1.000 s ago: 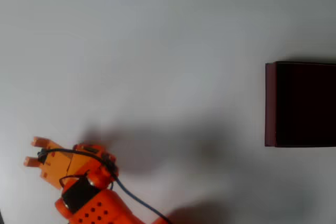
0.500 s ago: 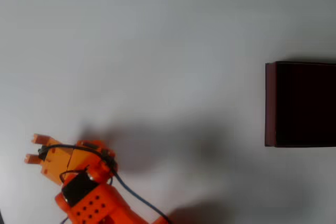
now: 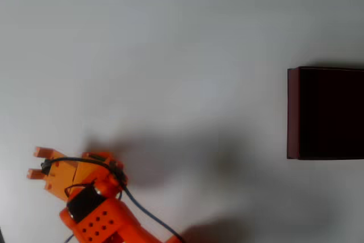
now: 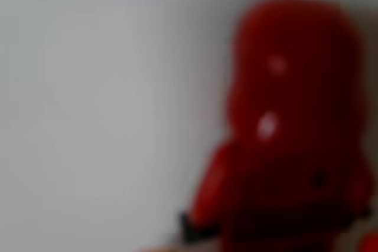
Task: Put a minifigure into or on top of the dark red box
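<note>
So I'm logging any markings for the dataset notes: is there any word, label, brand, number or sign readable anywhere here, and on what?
None can be read.
The dark red box: plain wall, no label.
The minifigure: too blurred in the wrist view to show any print.
The orange gripper: no lettering visible.
The table: bare, unmarked.

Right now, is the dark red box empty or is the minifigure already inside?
Empty, as far as visible: the dark red box shows only black interior, cut by the overhead frame edge. The minifigure sits close before the wrist camera.
</note>
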Controlling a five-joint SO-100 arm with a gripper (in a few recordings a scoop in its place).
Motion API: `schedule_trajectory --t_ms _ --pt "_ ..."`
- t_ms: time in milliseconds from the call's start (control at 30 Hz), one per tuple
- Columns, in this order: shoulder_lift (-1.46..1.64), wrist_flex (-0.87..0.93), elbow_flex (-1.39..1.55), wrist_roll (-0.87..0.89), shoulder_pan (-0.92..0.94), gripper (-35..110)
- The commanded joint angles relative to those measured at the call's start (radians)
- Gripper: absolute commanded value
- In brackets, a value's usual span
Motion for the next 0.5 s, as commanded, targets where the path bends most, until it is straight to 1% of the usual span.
schedule_trajectory --t_ms 0,233,400,467 --pt "0.011 -0.005 0.006 -0.006 -0.014 16" --pt "0.066 -0.046 0.064 -0.017 -0.02 16" --pt "0.193 -0.098 0.17 -0.005 -0.018 16" --pt "0.218 -0.092 0.184 -0.008 -0.02 16"
